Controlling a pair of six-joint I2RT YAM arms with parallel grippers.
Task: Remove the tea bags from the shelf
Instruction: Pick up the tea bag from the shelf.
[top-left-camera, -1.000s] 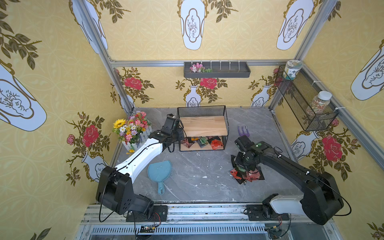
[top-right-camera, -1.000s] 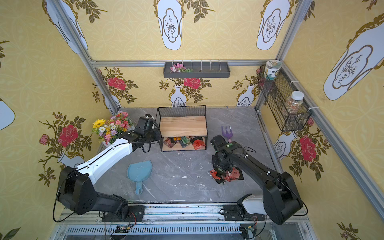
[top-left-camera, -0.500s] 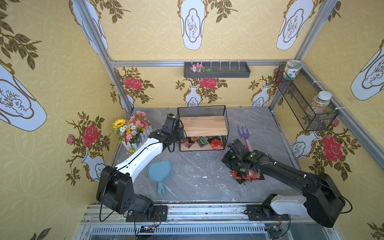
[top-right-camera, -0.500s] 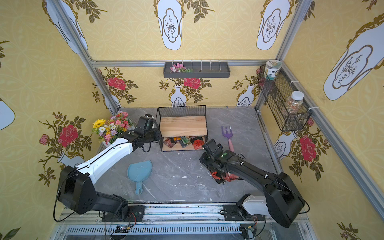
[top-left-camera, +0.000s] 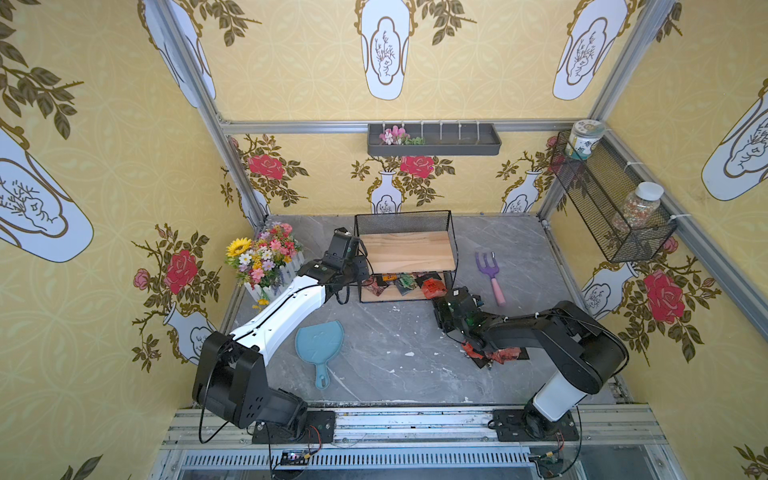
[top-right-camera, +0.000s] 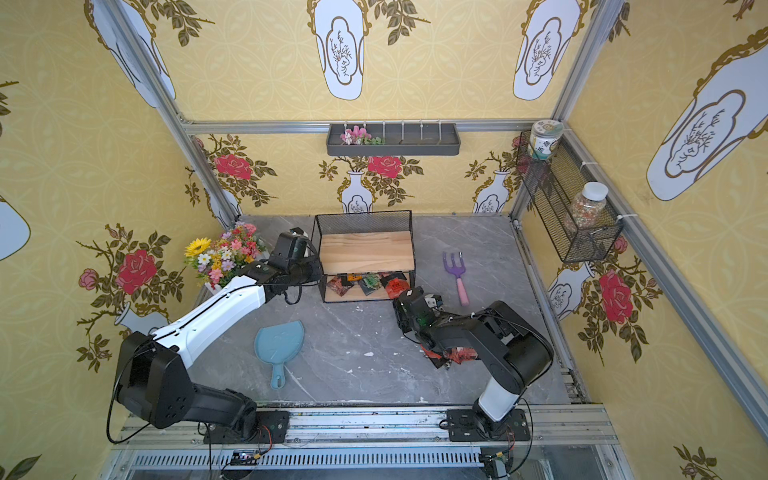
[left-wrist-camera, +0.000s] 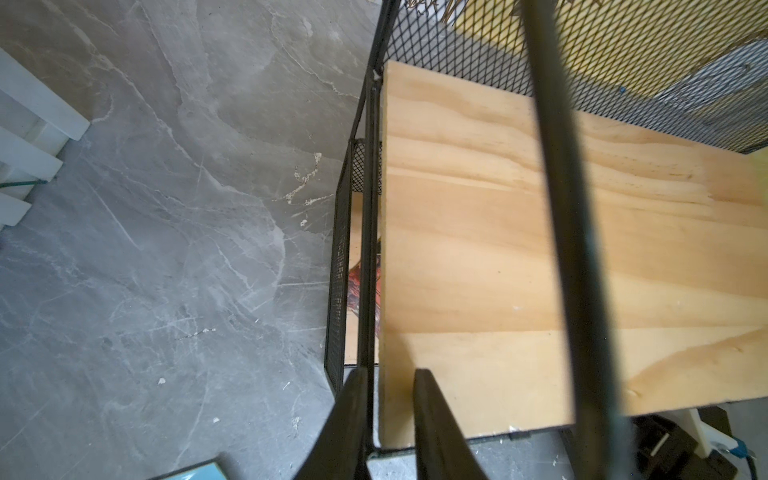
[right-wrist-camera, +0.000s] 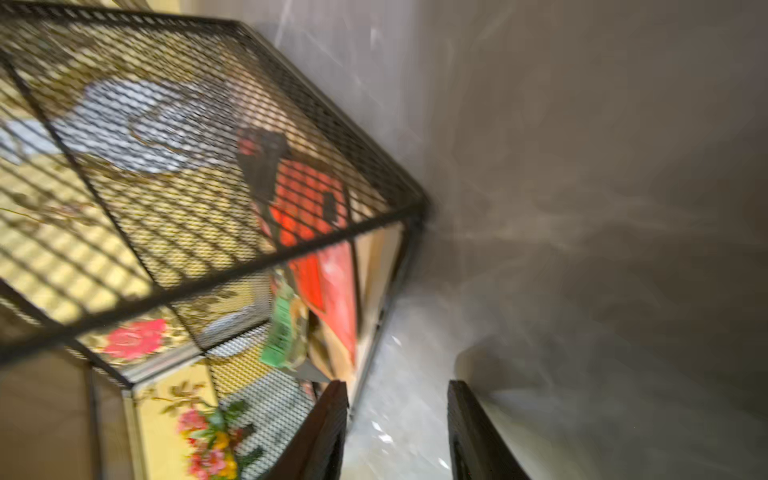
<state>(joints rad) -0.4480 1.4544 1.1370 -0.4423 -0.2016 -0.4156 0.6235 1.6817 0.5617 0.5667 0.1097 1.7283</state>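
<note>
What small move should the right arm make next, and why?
Probably ease the right gripper forward into the lower tier of the shelf, toward the red tea bag at its right end. The jaws stand open and empty just outside that corner, and the left gripper clamps the shelf's front post.

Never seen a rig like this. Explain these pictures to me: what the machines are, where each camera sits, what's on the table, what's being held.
These are two robot arms: left arm, right arm. Both top views look down from overhead; each wrist view comes from a camera on that arm. The left end effector clasps the corner frame of the shelf. The right end effector is open and empty beside it. Several tea bags lie on the lower board; a pile of more lies on the table, with a purple fork, blue scoop and flowers.
</note>
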